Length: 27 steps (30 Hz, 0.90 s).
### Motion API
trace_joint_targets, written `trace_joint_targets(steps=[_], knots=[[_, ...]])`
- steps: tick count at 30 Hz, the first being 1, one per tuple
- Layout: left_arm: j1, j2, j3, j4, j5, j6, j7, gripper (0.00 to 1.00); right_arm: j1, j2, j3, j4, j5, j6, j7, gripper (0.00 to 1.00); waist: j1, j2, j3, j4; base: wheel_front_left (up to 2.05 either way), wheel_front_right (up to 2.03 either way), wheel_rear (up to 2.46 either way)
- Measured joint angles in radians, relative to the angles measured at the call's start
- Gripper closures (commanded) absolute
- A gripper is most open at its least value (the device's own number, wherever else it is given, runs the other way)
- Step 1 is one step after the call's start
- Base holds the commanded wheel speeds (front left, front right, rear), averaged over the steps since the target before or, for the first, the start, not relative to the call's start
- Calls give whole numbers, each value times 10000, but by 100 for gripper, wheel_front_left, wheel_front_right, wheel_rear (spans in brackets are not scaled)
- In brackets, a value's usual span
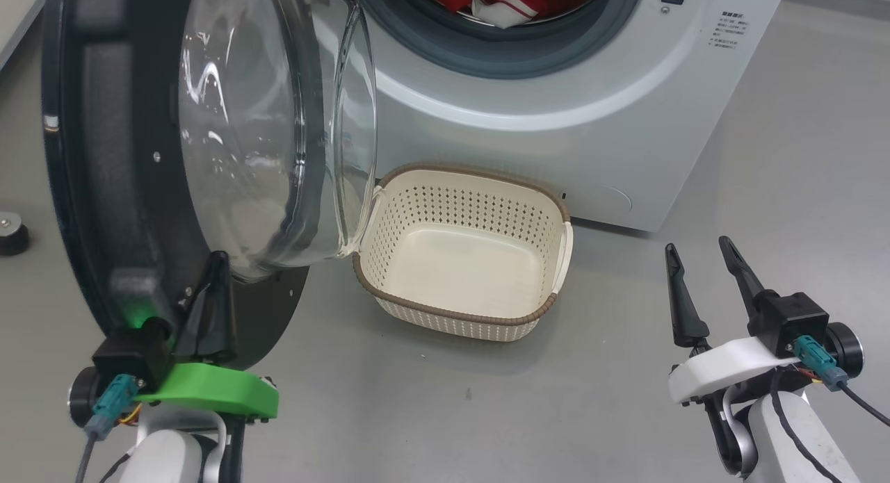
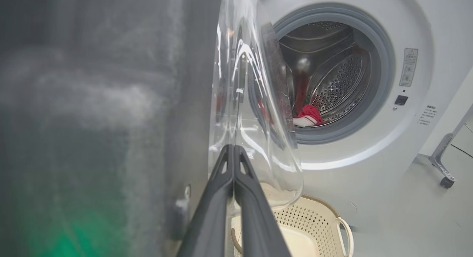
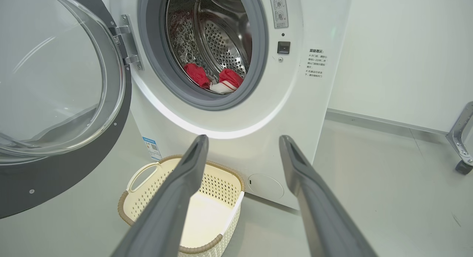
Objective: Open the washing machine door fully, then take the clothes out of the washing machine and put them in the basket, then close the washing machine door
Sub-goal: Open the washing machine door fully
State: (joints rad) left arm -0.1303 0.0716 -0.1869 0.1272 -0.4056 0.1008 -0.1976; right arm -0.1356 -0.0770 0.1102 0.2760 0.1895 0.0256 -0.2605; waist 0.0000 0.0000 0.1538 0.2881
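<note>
**Status: door open, load in drum, basket at the machine front**

1. We see the washing machine point(image 1: 660, 121) at the top of the head view, a white box standing on the grey floor point(image 1: 799, 191). Its round drum mouth is uncovered, with the grey rubber ring point(image 1: 500, 59) around it. In the right wrist view a blue label point(image 3: 151, 148) sits at the lower corner on the hinge side.

2. The washing machine door point(image 1: 104, 156) is swung out on its hinge at the left of the mouth. Its black inner rim faces the head camera, and the clear glass bowl point(image 1: 264, 121) bulges towards the basket.

3. The basket point(image 1: 455, 315) stands upright on the floor just in front of the machine, below the drum mouth and beside the lower edge of the glass bowl. Its cream bottom lies bare.

4. The clothes point(image 1: 500, 3) lie inside the drum, red and white fabric heaped at the bottom near the front of the mouth.

5. The left hand point(image 1: 219, 260) has its two fingers pressed together with nothing between them. Its tips lie close against the door's inner face at the lower edge of the bowl; we cannot tell whether they touch it.

6. The right hand point(image 1: 697, 244) holds its fingers spread apart and carries nothing. It hovers above the floor, to the right of the basket and well apart from it.
</note>
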Motion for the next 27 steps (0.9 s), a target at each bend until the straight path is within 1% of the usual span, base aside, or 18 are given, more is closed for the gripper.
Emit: trace_joint_targets(steps=[16,20,27], knots=[[-140,186,1791,550,-359,58,-341,100,-250,-40,-119,-104,-165,86,0,0,0,0,429,131,0,0,0],[-323,268,2146,794,-431,82,-418,100,-267,-105,-157,-102,-167,163,0,0,0,0,506,157,0,0,0],[-654,422,2715,1273,-522,84,-458,100,-419,-119,-184,-98,-255,174,0,0,0,0,641,166,0,0,0]])
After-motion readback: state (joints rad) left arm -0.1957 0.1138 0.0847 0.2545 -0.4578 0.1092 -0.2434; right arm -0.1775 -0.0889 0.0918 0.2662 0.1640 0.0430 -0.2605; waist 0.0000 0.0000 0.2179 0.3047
